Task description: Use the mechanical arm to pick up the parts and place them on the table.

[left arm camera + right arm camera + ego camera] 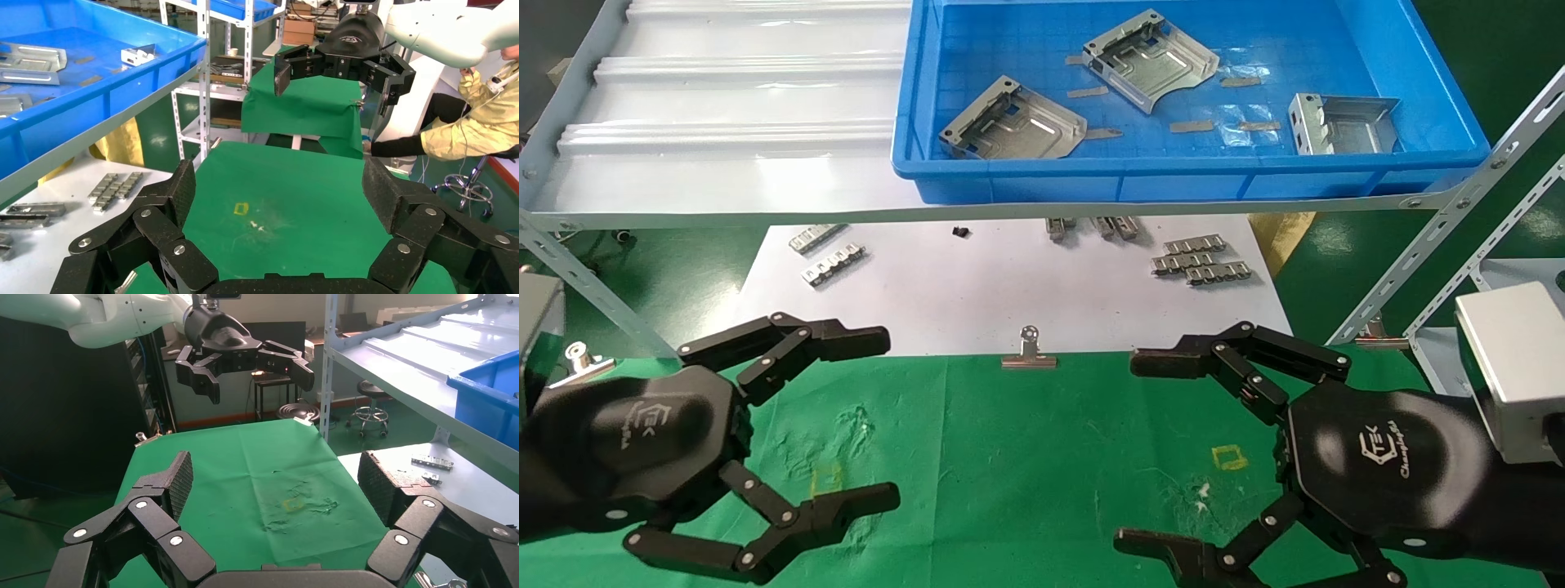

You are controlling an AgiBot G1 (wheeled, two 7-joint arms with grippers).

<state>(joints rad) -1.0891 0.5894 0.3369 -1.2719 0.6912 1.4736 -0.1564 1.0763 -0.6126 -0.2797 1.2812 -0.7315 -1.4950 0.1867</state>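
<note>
Parts [1016, 124] lie in the blue bin [1009, 175] on the shelf, ahead of and above both empty, spread jaws over the green bench [1026, 457]; right gripper [1152, 449] nearer than left gripper [878, 420].

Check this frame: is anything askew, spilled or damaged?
One part in the blue bin stands on edge while the other two lie flat. Tape scraps litter the bin floor. Both grippers, left and right, hover open above the table.
</note>
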